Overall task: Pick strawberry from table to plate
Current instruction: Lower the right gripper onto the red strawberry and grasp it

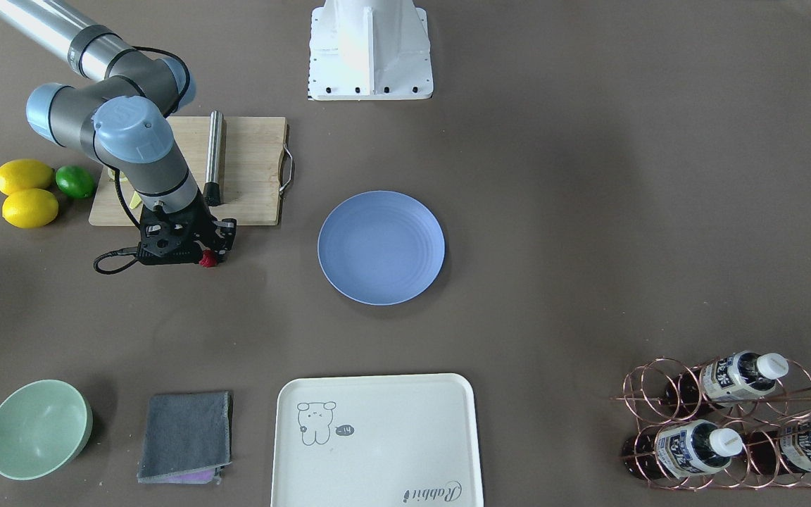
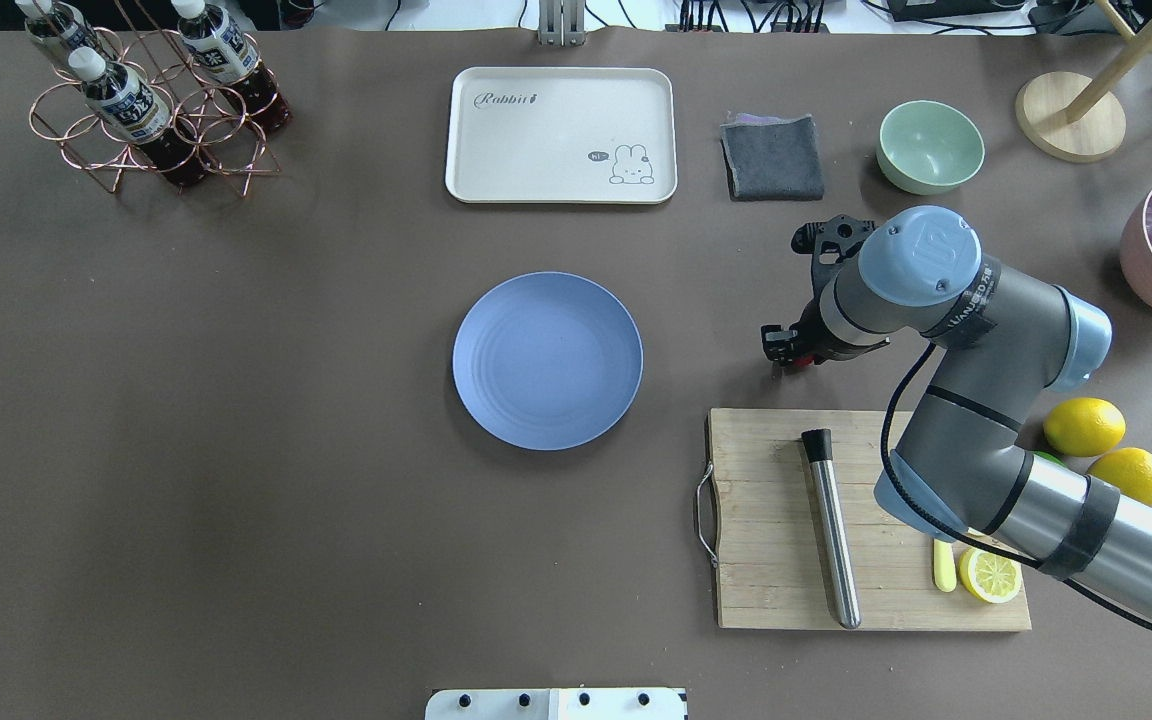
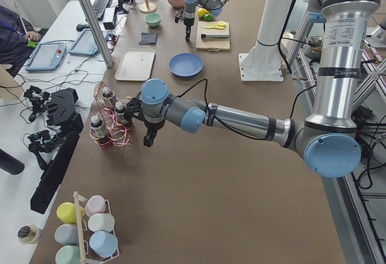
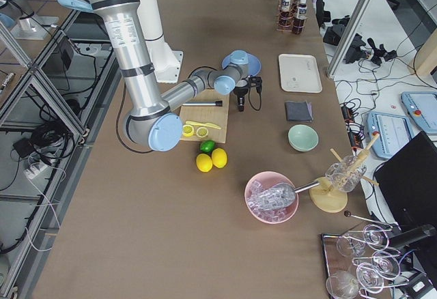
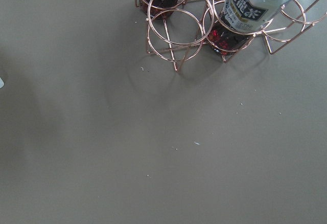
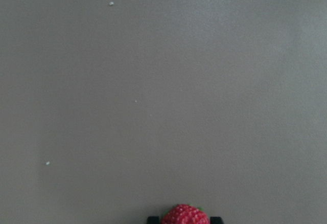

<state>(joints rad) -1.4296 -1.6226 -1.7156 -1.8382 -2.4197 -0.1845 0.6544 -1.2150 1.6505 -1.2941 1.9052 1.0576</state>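
Grey-brown table (image 1: 553,211), strawberry (image 6: 185,215) between right gripper (image 1: 210,256) fingers (image 6: 152,220)

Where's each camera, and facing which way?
Front-facing: across the table, faces robot; right arm at left, right gripper holding strawberry.
Overhead: behind robot, looking forward-down; right arm at right.
Exterior left: table's left end, along it; left gripper by bottle rack.
Exterior right: table's right end; right arm nearest.
Left wrist: down at bottle rack; no gripper.
Right wrist: down at table; fingertips flank strawberry.
Front-facing and overhead share the plate, mirrored.
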